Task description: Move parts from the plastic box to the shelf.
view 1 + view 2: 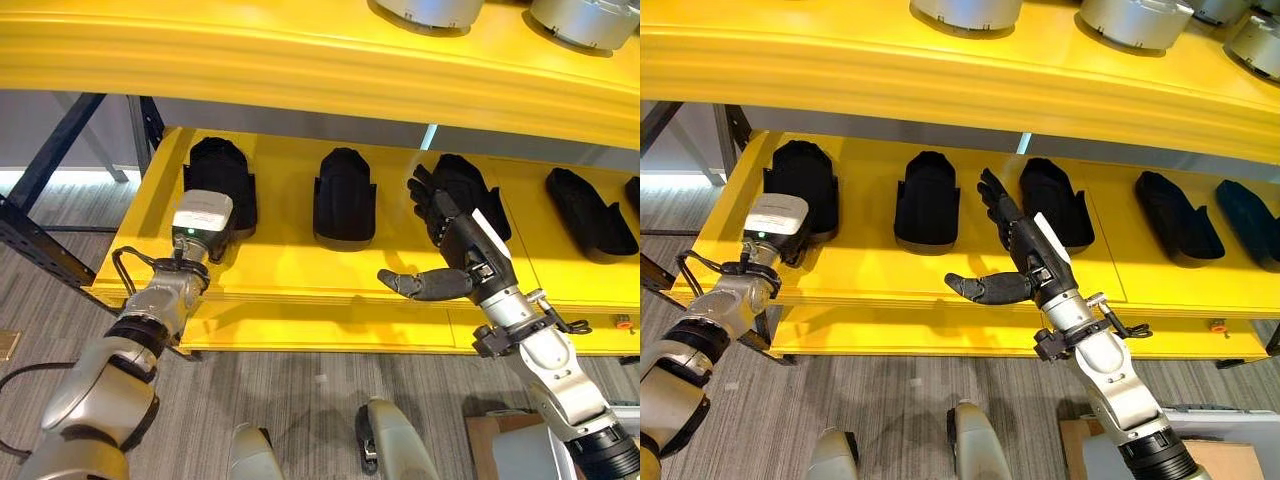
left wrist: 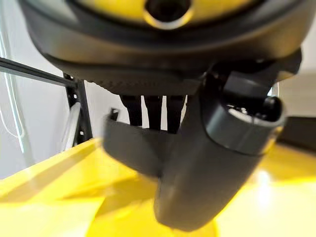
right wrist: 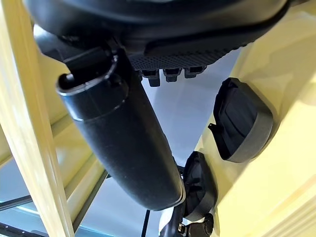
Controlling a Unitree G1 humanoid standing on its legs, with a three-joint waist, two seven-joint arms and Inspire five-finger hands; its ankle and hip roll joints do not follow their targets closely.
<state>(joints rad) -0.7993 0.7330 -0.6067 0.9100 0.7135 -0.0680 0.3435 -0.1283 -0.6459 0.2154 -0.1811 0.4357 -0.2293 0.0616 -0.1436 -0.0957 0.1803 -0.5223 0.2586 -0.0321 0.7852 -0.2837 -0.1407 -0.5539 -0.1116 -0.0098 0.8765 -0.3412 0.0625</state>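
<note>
Several black moulded parts lie in a row on the lower yellow shelf [image 1: 290, 262]. My left hand [image 1: 203, 222] is at the leftmost black part [image 1: 222, 172]; in the left wrist view its fingers [image 2: 153, 111] reach inside the part's wall [image 2: 129, 147] and its thumb [image 2: 207, 168] lies outside as the hand opens. My right hand [image 1: 458, 236] hovers open and empty over the shelf's front, thumb pointing left, in front of the third black part [image 1: 1055, 200]. The right wrist view shows its thumb [image 3: 123, 148] and two black parts [image 3: 242, 121].
The upper yellow shelf [image 1: 300, 70] overhangs the row and carries round silver-grey parts [image 1: 585, 20]. More black parts [image 1: 345, 195] [image 1: 590, 212] sit between and right of the hands. A dark rack post [image 1: 40, 250] stands at the left. A brown box corner [image 1: 485, 440] shows lower right.
</note>
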